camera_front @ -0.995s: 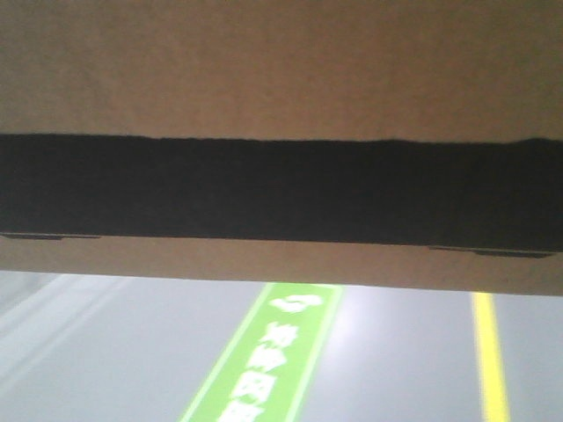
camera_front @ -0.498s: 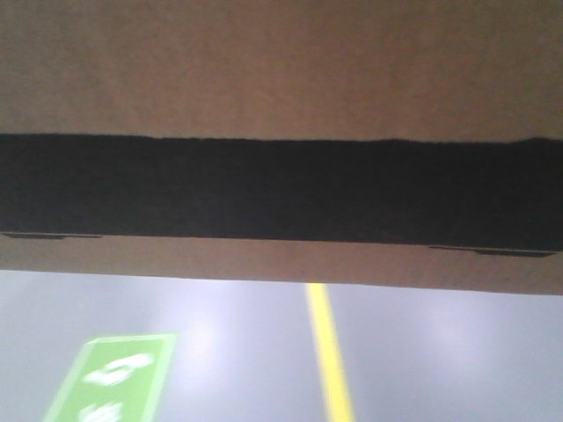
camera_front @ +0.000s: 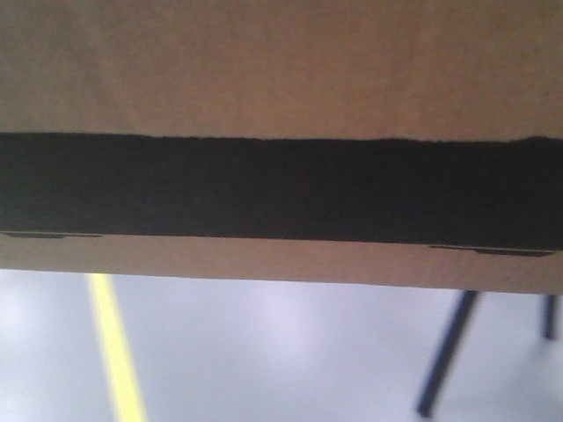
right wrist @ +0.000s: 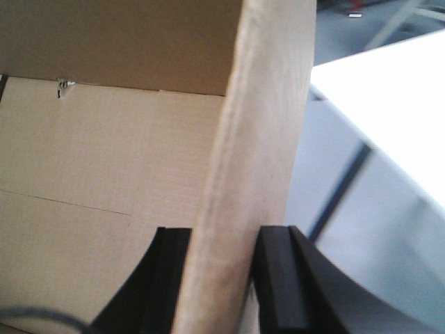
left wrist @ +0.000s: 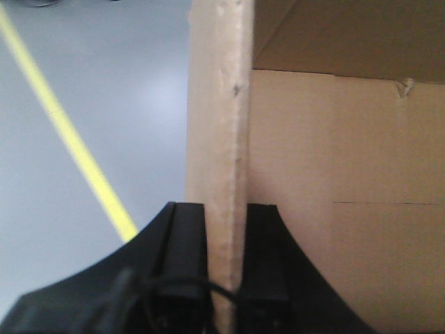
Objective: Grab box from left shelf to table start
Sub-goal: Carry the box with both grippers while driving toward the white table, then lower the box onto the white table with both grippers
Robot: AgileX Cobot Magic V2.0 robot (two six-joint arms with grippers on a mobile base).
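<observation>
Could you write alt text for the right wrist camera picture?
The right gripper clamps the upright wall of an open brown cardboard box, with one black finger on each side. Beyond the box, on the right, a white table stands over grey floor.

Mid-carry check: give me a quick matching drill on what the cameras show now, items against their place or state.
1. left end effector
2. yellow line
3. table
4. box

A. white, at the right of the right wrist view
B. fills the top of the front view
C. shut on a cardboard wall
D. lower left of the front view

Pairs: 1-C, 2-D, 3-A, 4-B
</observation>
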